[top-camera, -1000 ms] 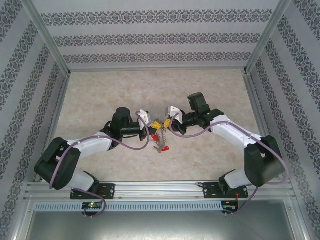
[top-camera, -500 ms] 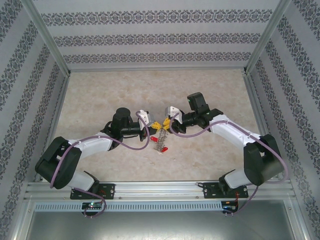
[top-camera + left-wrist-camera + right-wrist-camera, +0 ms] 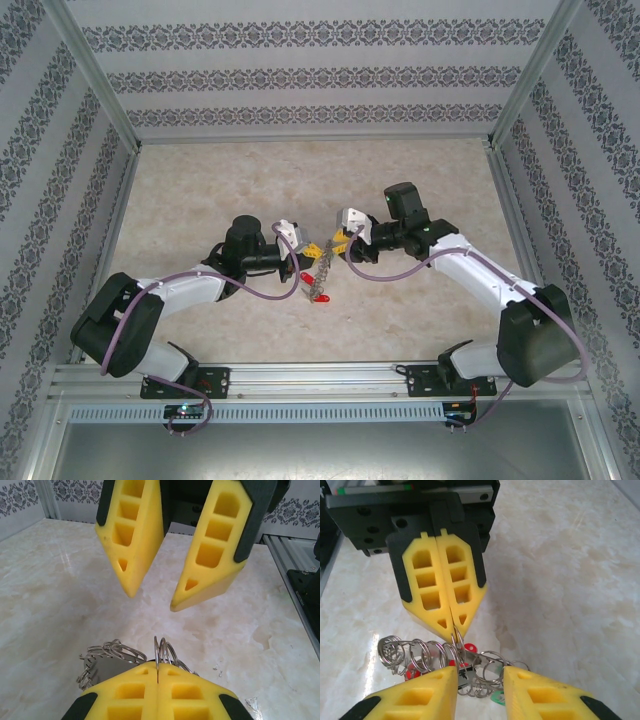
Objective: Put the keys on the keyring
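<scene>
The keyring (image 3: 318,272) hangs from the left end effector (image 3: 452,626), which is clenched on one wire loop (image 3: 456,639) of its rim. Two red-headed keys (image 3: 308,276) sit against the ring; attachment cannot be determined. The right end effector (image 3: 152,599) is released, fingers apart, just beside the ring above the bench (image 3: 200,190).

Looks like a robotics lab test cell, not a home; boxed in by aluminium frame posts (image 3: 92,75) and flat panels of patterned wallpaper (image 3: 310,75); floored with a marble-look tabletop (image 3: 250,170); fitted along the near edge with an aluminium rail (image 3: 320,378), a slotted cable duct (image 3: 320,412), two bolted-down robot arms (image 3: 185,290) and purple cables (image 3: 258,297).
</scene>
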